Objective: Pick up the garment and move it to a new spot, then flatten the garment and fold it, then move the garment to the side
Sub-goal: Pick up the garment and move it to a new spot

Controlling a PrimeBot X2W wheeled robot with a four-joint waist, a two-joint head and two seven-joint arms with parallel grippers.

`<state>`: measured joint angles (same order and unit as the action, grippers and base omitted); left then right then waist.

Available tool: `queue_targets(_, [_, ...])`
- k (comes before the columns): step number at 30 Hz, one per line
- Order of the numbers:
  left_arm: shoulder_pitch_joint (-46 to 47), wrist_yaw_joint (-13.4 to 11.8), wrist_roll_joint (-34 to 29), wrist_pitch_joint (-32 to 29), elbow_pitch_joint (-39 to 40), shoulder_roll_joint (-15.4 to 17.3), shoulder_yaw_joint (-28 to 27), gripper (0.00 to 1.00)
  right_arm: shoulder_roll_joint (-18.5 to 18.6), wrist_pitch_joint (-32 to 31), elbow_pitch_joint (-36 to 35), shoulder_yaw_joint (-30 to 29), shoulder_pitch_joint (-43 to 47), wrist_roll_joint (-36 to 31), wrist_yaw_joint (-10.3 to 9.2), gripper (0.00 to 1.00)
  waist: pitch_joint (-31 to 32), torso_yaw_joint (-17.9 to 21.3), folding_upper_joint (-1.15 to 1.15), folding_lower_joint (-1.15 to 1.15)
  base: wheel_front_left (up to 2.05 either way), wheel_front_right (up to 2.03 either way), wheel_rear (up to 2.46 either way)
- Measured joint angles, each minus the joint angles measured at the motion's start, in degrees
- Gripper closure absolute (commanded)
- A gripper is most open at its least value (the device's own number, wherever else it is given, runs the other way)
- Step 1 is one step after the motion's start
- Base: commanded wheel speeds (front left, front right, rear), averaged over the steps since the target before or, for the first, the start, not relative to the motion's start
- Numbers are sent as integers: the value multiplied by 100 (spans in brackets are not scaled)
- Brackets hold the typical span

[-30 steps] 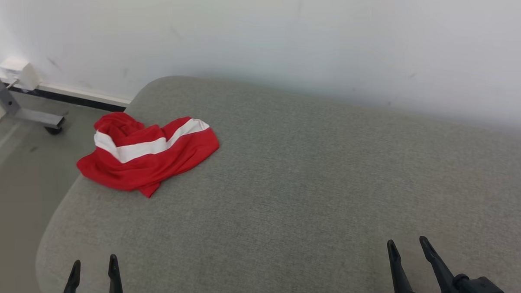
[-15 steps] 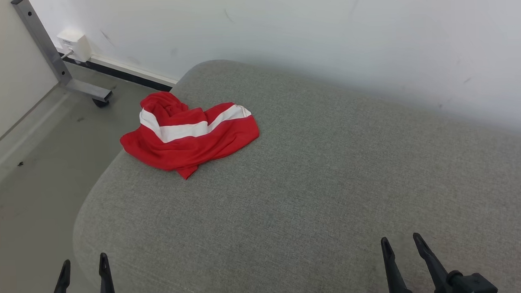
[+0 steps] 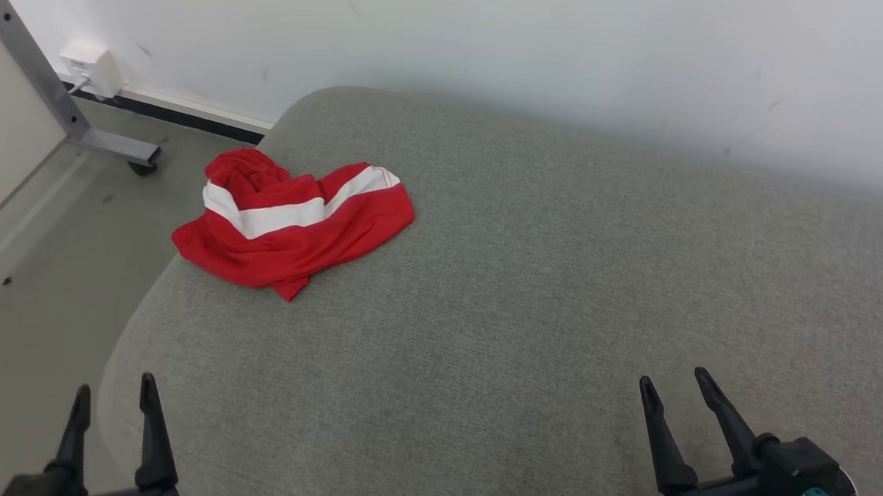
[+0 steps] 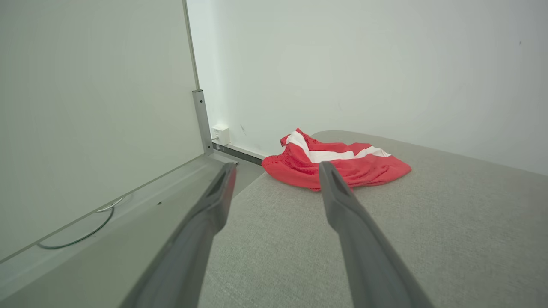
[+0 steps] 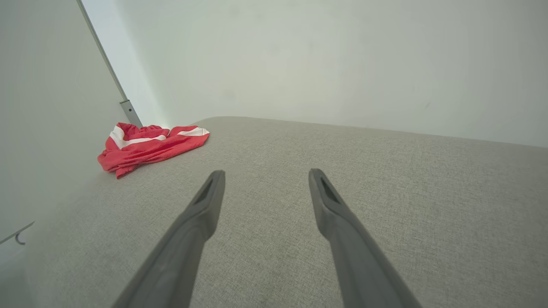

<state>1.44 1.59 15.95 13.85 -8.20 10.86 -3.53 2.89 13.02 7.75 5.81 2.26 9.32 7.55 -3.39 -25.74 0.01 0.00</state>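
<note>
The garment (image 3: 294,222) is a crumpled red piece with a white stripe, lying near the far left corner of the grey padded surface (image 3: 531,296). It also shows ahead in the left wrist view (image 4: 338,160) and far left in the right wrist view (image 5: 147,145). My left gripper (image 3: 114,391) stands open at the lower left, near the surface's front left edge, well short of the garment. At the lower right my right gripper (image 3: 674,383) is open too, with nothing between its fingers and far from the garment.
A white wall (image 3: 515,54) runs behind the surface. Left of the surface is bare floor (image 3: 38,277) with a metal frame leg on a caster (image 3: 107,146) and a white wall box (image 3: 91,67). A pale panel (image 4: 85,107) stands to the left.
The head camera has turned, so the whole picture shifted. Both grippers now reach slightly higher into the head view, still open. The garment lies as it did.
</note>
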Motion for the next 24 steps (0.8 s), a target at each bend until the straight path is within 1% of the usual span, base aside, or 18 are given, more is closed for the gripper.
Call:
queue_targets(7, [950,86,141,-202,-78,267,-107,0,2,-91,-125,-44,-272,-198,0,0,-317,326,0,0,0,0,0])
queue_targets(15, [2220,19,397,-346,-279,648,-449,0,101,-168,-368,-172,-664,-300,0,0,-929,821,0,1,0,0,0])
queue_targets(24, [3315,1,543,-593,-782,1181,-708,0,167,-133,-530,-238,-961,-339,0,0,-1655,1465,0,1,0,0,0])
